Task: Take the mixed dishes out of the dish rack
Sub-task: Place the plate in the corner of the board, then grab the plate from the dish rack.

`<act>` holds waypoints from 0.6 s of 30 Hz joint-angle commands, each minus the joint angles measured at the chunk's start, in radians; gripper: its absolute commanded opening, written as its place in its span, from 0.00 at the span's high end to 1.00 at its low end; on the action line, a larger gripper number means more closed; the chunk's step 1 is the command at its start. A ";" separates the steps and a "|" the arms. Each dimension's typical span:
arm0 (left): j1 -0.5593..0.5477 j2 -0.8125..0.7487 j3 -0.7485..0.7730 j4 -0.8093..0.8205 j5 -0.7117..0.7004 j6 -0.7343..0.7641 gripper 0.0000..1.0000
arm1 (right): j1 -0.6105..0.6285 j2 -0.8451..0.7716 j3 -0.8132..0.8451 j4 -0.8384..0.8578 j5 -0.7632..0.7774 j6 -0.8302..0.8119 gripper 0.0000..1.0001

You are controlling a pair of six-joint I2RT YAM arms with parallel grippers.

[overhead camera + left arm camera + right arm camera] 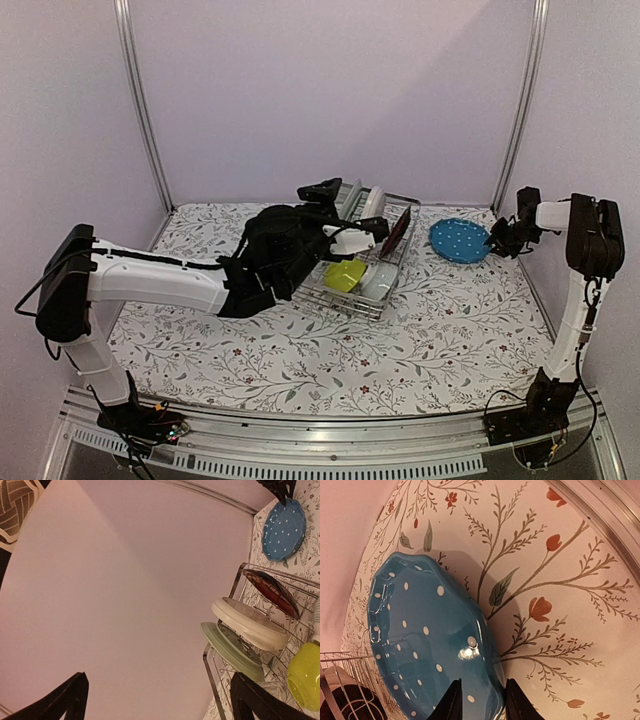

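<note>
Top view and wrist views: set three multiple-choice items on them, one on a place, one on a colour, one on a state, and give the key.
1. Against the dish rack, the blue plate lies: A inside it; B on the table to its right; C under it.
2. The racked plate nearest the blue plate is: A dark red; B yellow; C orange.
3. The left pincer is: A shut on a bowl; B shut on a plate; C open and empty.

Key: B, the top view shows it on the table outside the wires; A, the left wrist view shows its dark red face; C, its jaws stand wide apart with nothing between.
</note>
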 commanded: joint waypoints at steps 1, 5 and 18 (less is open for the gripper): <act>0.017 -0.026 -0.001 -0.014 0.001 -0.032 0.00 | 0.000 0.016 0.052 -0.010 0.015 -0.015 0.66; 0.026 -0.031 -0.001 -0.026 0.001 -0.053 0.00 | 0.001 0.010 0.070 -0.049 0.044 -0.032 0.53; 0.176 -0.066 0.230 -0.451 0.054 -0.575 0.01 | 0.003 -0.171 0.039 -0.119 0.030 -0.099 0.34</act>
